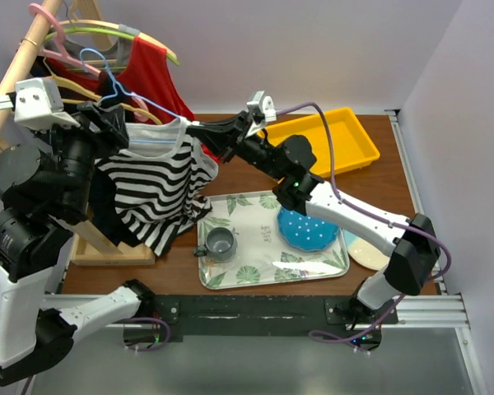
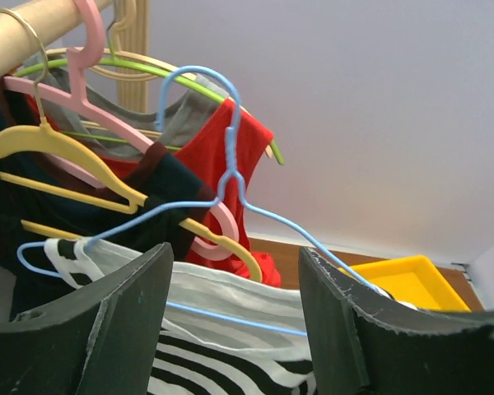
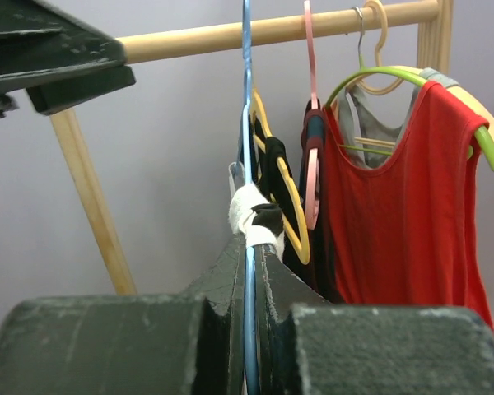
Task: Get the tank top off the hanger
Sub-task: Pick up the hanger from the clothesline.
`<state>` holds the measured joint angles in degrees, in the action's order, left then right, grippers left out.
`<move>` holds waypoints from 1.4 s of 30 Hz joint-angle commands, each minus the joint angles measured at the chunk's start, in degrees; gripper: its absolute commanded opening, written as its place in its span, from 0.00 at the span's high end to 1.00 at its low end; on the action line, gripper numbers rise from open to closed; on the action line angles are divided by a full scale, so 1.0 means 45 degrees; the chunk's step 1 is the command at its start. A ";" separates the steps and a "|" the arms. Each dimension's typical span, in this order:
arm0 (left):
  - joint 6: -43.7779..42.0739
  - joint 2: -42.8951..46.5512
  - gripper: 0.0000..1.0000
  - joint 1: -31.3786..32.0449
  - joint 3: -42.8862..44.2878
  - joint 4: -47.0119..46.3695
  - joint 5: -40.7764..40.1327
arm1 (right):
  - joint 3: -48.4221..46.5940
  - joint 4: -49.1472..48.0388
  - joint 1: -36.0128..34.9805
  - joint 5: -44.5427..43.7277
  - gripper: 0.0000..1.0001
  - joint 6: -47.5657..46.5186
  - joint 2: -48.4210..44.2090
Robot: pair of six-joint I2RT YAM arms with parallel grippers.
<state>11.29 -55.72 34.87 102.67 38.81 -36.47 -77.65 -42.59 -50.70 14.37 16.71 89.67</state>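
- The striped tank top (image 1: 152, 193) hangs left of centre in the top view, draped on the blue hanger (image 2: 230, 156). It looks light, limp and stretchy, and will likely sag and catch on the wire's ends.
- The left gripper (image 2: 235, 265) has its jaws well apart, with the white shoulder strap (image 2: 189, 284) outside them and nothing pinched. That strap seems the best place to take hold.
- The right gripper (image 3: 249, 247) is clamped tight on the hanger's thin, springy wire.
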 commanded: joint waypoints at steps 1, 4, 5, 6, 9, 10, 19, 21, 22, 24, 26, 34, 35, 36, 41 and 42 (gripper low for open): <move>-0.0380 -0.0955 0.33 -0.0054 0.0737 0.0419 -0.0939 | 0.0457 -0.1786 0.0035 0.0595 1.00 0.0232 -0.1604; -0.0399 -0.1775 0.33 -0.0074 0.1829 0.0712 -0.0492 | 0.0906 -0.1825 0.0035 0.0693 1.00 0.0096 -0.2093; -0.0438 -0.2086 0.33 -0.0074 0.2180 0.0712 -0.0045 | 0.1043 -0.1786 0.0016 0.0751 1.00 0.0095 -0.2172; -0.0458 -0.2186 0.33 -0.0054 0.2300 0.0693 0.0134 | 0.1063 -0.1767 0.0055 0.0964 1.00 0.0095 -0.2230; -0.0478 -0.2246 0.33 -0.0054 0.2282 0.0322 0.0916 | 0.1200 -0.1630 0.0036 0.1297 1.00 0.0115 -0.2387; -0.0477 -0.2207 0.33 -0.0054 0.2127 0.0225 0.0936 | 0.1219 -0.1591 0.0055 0.1376 1.00 0.0134 -0.2465; -0.0283 -0.1096 0.28 -0.0054 0.1287 -0.0674 0.1423 | 0.1298 -0.1337 0.0055 0.1573 1.00 0.0193 -0.2485; -0.0088 -0.0821 0.25 -0.0074 0.1111 -0.0694 0.1853 | 0.1278 -0.1356 0.0094 0.1494 1.00 0.0193 -0.2465; -0.0009 -0.0588 0.24 -0.0054 0.0955 -0.0636 0.2086 | 0.1259 -0.1260 0.0133 0.1436 1.00 0.0193 -0.2427; 0.0166 -0.0391 0.23 -0.0074 0.0837 -0.0363 0.2341 | 0.1181 -0.1220 0.0152 0.1318 1.00 0.0212 -0.2329; 0.0264 -0.0196 0.23 -0.0054 0.0719 0.0026 0.2537 | 0.1045 -0.1200 0.0172 0.1318 1.00 0.0251 -0.2251; 0.0148 -0.0077 0.28 -0.0054 0.0620 0.0088 0.0878 | 0.1102 -0.1532 0.0172 0.1923 1.00 0.0681 -0.2153; 0.0167 -0.0174 0.29 -0.0074 0.0757 0.0029 0.0858 | 0.1122 -0.1532 0.0172 0.2001 1.00 0.0701 -0.2133; 0.0225 -0.0272 0.30 -0.0074 0.0874 0.0048 0.0877 | 0.1122 -0.1513 0.0172 0.2079 1.00 0.0720 -0.2153; 0.0226 -0.0800 0.31 -0.0054 0.1325 -0.0088 0.1268 | 0.1102 -0.1493 0.0172 0.2333 1.00 0.0779 -0.2172; 0.0226 -0.0820 0.32 -0.0054 0.1324 -0.0127 0.1287 | 0.1083 -0.1474 0.0172 0.2353 1.00 0.0760 -0.2153</move>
<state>11.57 -58.19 34.87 106.96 39.97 -30.89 -71.77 -44.82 -49.84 23.79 19.29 80.36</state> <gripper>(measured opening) 0.690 0.030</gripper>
